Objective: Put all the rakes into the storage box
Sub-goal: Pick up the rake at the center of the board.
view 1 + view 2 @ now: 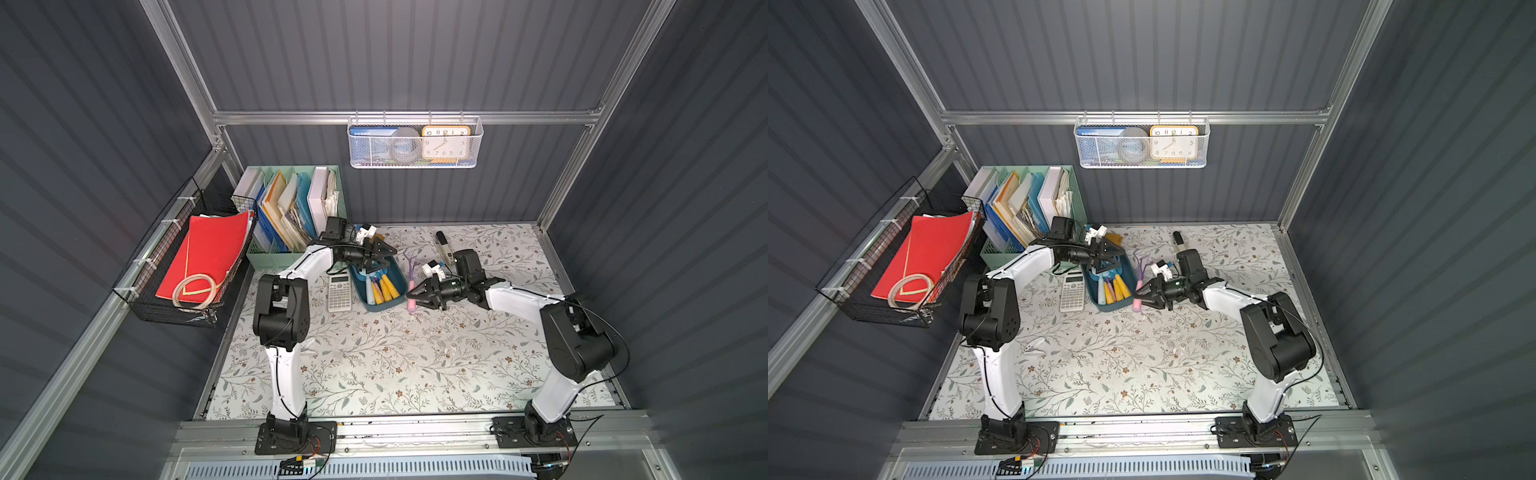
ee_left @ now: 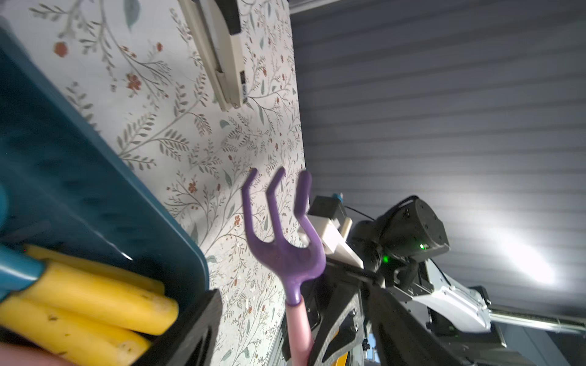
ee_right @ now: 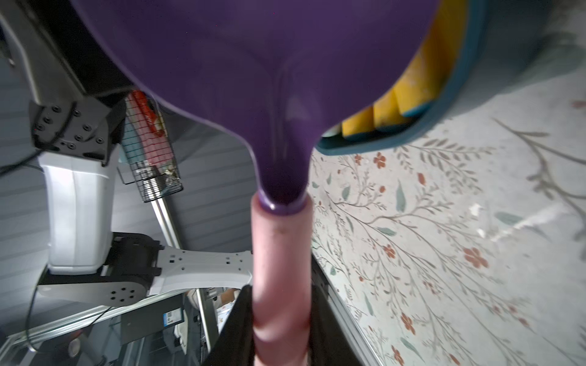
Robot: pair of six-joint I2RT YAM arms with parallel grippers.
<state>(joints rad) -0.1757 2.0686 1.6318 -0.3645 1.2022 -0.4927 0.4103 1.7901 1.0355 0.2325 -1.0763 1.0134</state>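
Observation:
The rake (image 1: 409, 261) (image 1: 1141, 266) has a purple three-tined head and a pink handle. It is held in the air just outside the right wall of the storage box (image 1: 400, 286) (image 1: 1128, 300), a shallow teal tub holding several yellow-handled tools. My right gripper (image 1: 411, 294) (image 1: 1139, 296) (image 3: 280, 304) is shut on the pink handle. The wrist views show the purple head (image 2: 285, 253) (image 3: 269, 79) close up. My left gripper (image 1: 383, 255) (image 1: 1106, 257) hovers open over the box's far end with nothing in it. One of its fingers (image 2: 196, 329) shows beside the box's corner (image 2: 177, 240).
A calculator (image 1: 340, 291) lies left of the box and a stapler (image 1: 444, 247) lies behind the right gripper. A mint file organiser (image 1: 291, 249) stands at the back left beside a black wire basket (image 1: 145, 299) of red folders. A white mesh basket (image 1: 411, 162) hangs on the rear wall.

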